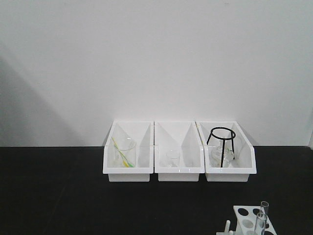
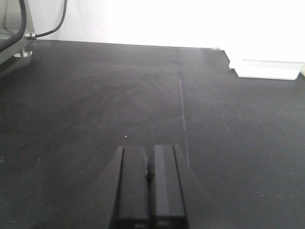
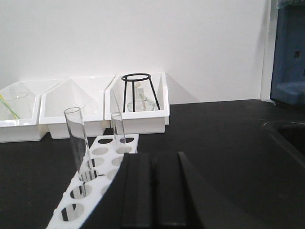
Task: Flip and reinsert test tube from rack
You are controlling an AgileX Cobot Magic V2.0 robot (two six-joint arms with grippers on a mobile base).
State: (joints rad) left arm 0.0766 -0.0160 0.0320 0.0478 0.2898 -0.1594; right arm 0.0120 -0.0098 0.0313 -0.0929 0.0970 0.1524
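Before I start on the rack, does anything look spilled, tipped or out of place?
Nothing spilled or broken. The nearer test tube and the farther test tube stand open end up in the rack, both leaning a little in the right wrist view, probably loose in their holes. That looks normal, not a fault.

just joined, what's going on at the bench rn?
Nothing is being handled yet. Two glass test tubes stand upright in the white rack, untouched. The right gripper is shut and empty, close to the rack. The left gripper is also shut and empty, over bare black table. No tube has been pulled or flipped.
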